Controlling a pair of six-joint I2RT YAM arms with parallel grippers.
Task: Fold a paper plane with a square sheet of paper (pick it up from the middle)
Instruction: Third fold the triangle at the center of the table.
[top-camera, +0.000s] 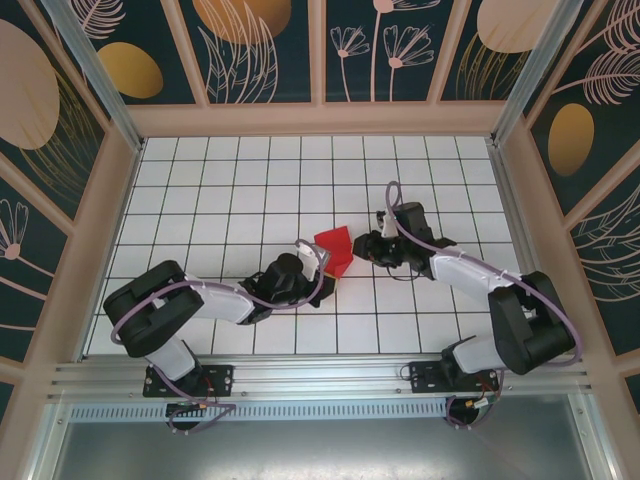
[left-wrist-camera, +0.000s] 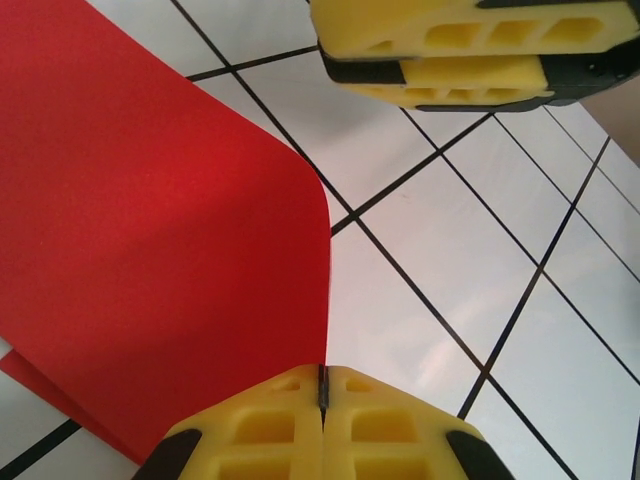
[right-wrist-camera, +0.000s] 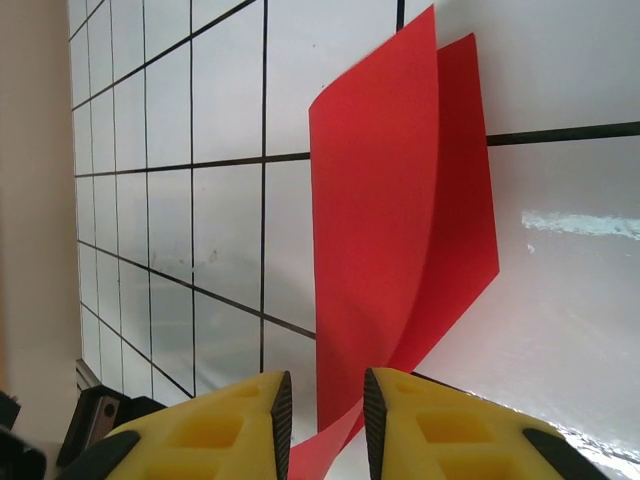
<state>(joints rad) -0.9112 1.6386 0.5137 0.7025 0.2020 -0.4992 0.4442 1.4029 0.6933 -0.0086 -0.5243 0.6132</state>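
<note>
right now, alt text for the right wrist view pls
A folded sheet of red paper curves up over a white tiled table, its lower end dipping into the gap between the right gripper's two yellow fingers, which are slightly apart.

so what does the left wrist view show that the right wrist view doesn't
Left wrist: the left gripper shut on the edge of the square sheet of paper, with the right gripper just beyond. Right wrist: the sheet standing up as two curled layers, its lower end between that gripper's parted fingers, plus the beige side wall. Both: the red sheet and the white tiled table.
</note>
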